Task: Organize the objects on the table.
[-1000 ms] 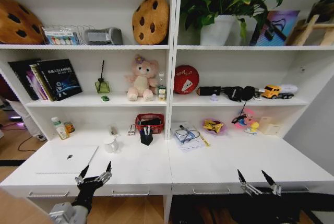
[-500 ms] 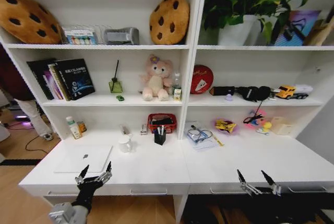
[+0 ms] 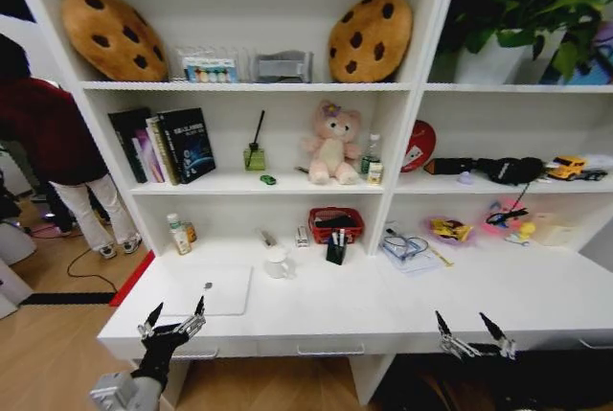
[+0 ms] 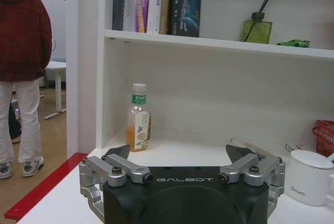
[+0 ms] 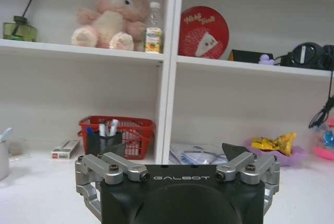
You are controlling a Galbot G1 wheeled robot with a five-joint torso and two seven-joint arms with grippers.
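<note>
We hover both grippers at the table's near edge, nothing held.

The left gripper and right gripper have fingers spread wide, empty, short of the table; reaching past the laptop, we risk toppling the mug or pen cup.

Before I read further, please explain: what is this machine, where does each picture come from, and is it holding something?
This is a wheeled robot with two arms. One picture comes from a head camera, the others from a camera on each wrist. The left gripper and the right gripper hang open at the front edge of the white desk, holding nothing. On the desk lie a silver laptop, a white mug, a black pen cup and a red basket.
</note>
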